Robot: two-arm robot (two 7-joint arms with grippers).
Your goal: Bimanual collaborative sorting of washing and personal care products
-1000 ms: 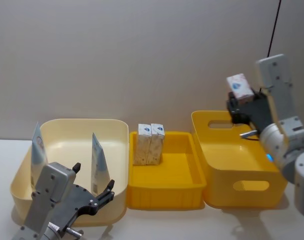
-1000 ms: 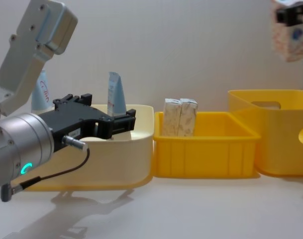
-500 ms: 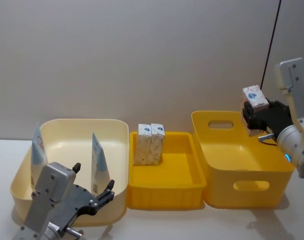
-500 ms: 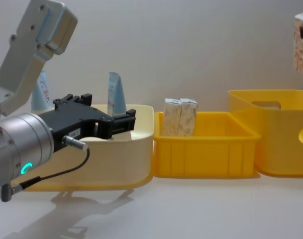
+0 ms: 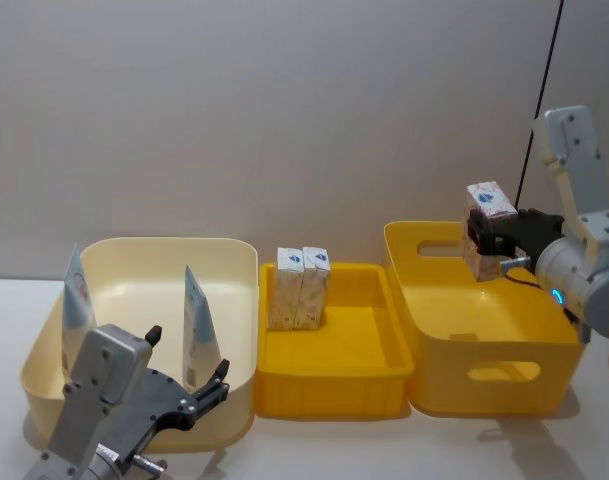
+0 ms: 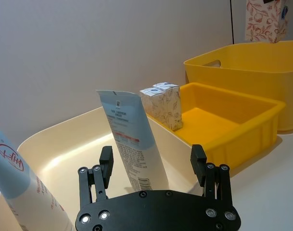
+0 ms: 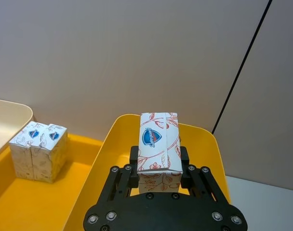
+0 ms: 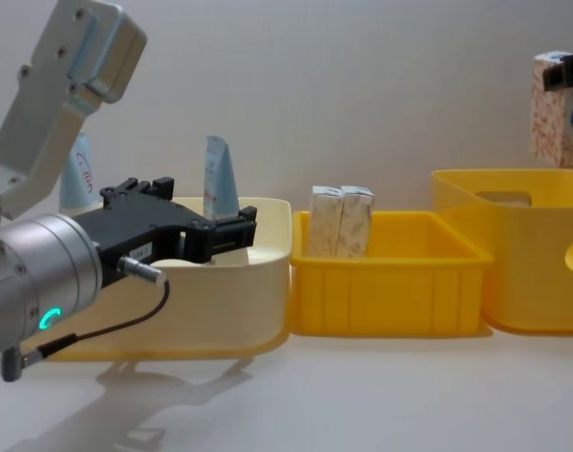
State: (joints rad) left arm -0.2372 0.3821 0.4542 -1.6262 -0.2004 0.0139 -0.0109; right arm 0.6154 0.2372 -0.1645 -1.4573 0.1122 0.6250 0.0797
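A cream bin (image 5: 134, 250), a deep yellow bin (image 5: 454, 300) and a yellow tray (image 5: 334, 385) between them stand in a row on the table (image 8: 361, 395). The left tool (image 6: 152, 154) hovers at the cream bin's near wall, fingers spread wide and holding nothing. The right tool (image 7: 159, 166) is clamped on a red-print carton (image 7: 158, 144), upright above the deep bin. Two tubes (image 5: 197, 320) stand in the cream bin. Two beige cartons (image 5: 301, 285) stand side by side, touching, at the tray's back left.
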